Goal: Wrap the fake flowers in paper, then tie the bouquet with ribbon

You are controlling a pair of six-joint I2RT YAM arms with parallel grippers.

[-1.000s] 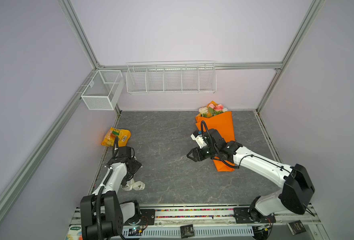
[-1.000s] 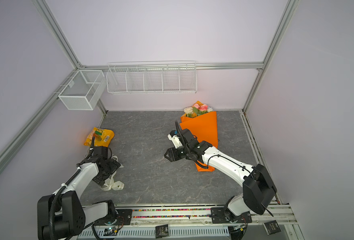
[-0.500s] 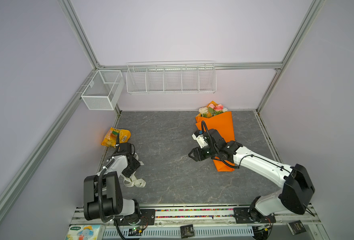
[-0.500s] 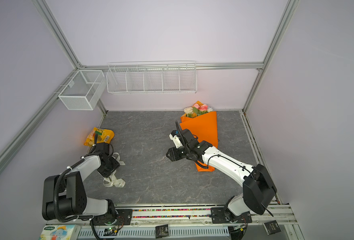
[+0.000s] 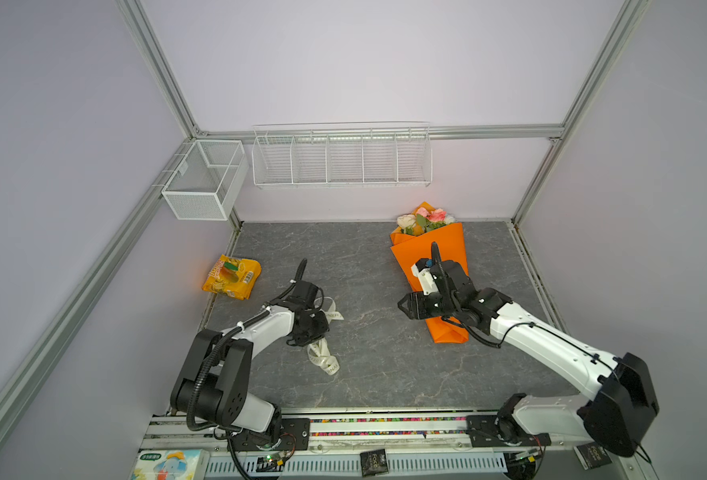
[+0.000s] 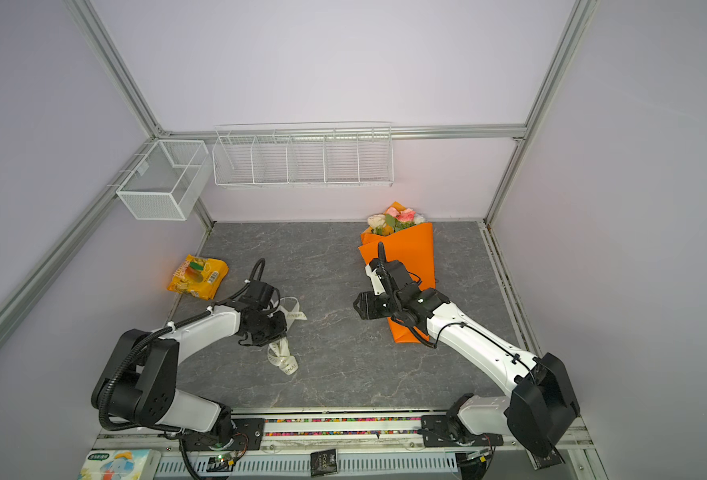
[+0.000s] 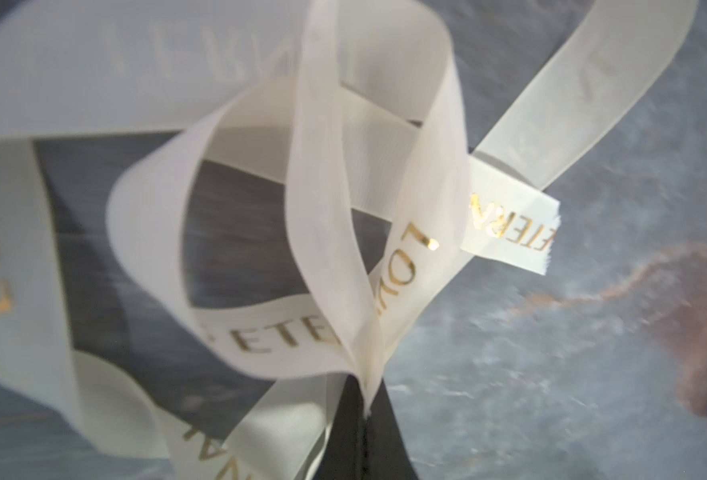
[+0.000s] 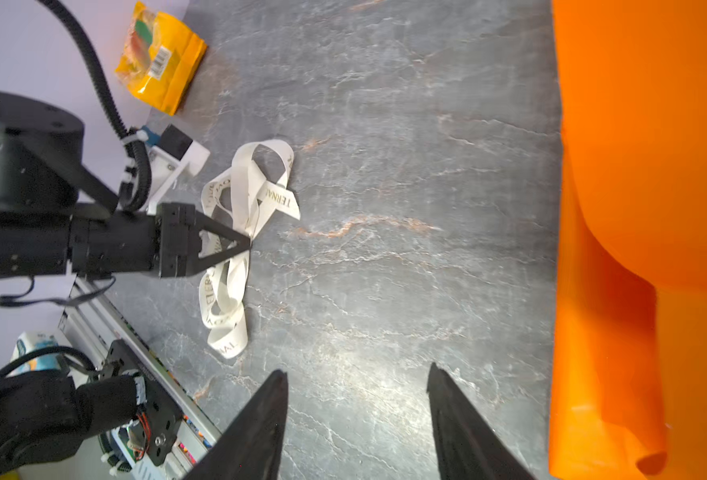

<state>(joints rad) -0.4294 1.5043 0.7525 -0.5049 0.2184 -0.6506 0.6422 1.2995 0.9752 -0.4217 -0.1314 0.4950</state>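
The ribbon (image 8: pixel 235 291) is seen pinched between the shut jaws of the left pincer (image 8: pixel 247 245), toward the left edge of the tabletop (image 5: pixel 364 382). In the left wrist view more than one layer appears to be caught at the tips. The rest of the ribbon lies in loose coils on the tabletop.

The bouquet of fake flowers (image 5: pixel 451 249), wrapped in orange paper, lies toward the far right corner, with the flower heads at the far edge and the narrow end pointed at the near edge. The right pincer (image 8: pixel 356 370) is held fairly wide and empty, just beside the wrap's narrow part and faced toward the ribbon.

The step in hand is judged to be the bringing of the ribbon to the bouquet. It would be done well if the ribbon were raised slowly, so that the coils are shaken out rather than drawn into a knot. The free end (image 8: pixel 285 203) could then be offered to the right pincer. The band is best laid across the narrow part of the wrap, and the wrap steadied, since light paper is likely to slide. The snack bag (image 5: pixel 232 276) is well apart and need not be touched.
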